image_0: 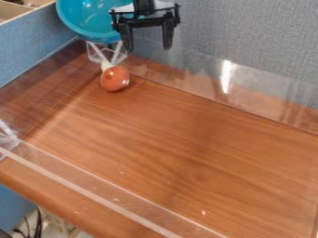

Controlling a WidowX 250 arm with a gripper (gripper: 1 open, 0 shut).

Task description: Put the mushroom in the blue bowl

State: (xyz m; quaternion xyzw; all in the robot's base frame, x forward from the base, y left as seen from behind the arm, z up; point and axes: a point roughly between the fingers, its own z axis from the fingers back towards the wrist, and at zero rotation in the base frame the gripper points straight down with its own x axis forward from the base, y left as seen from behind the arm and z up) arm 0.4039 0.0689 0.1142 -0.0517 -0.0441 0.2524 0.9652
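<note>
The mushroom (114, 81) lies on the wooden table near the back left corner, its orange-red cap towards me. The blue bowl (82, 16) sits just behind it, upright with its opening facing up. A pale piece (102, 54) runs between the bowl and the cap; I cannot tell what it belongs to. My black gripper (145, 39) hangs open above and to the right of the mushroom, just right of the bowl. Its fingers point down with nothing between them.
Clear acrylic walls (230, 79) ring the wooden tabletop (187, 149). A grey-blue fabric panel (248, 37) stands behind the table. Another blue panel (25, 51) closes the left side.
</note>
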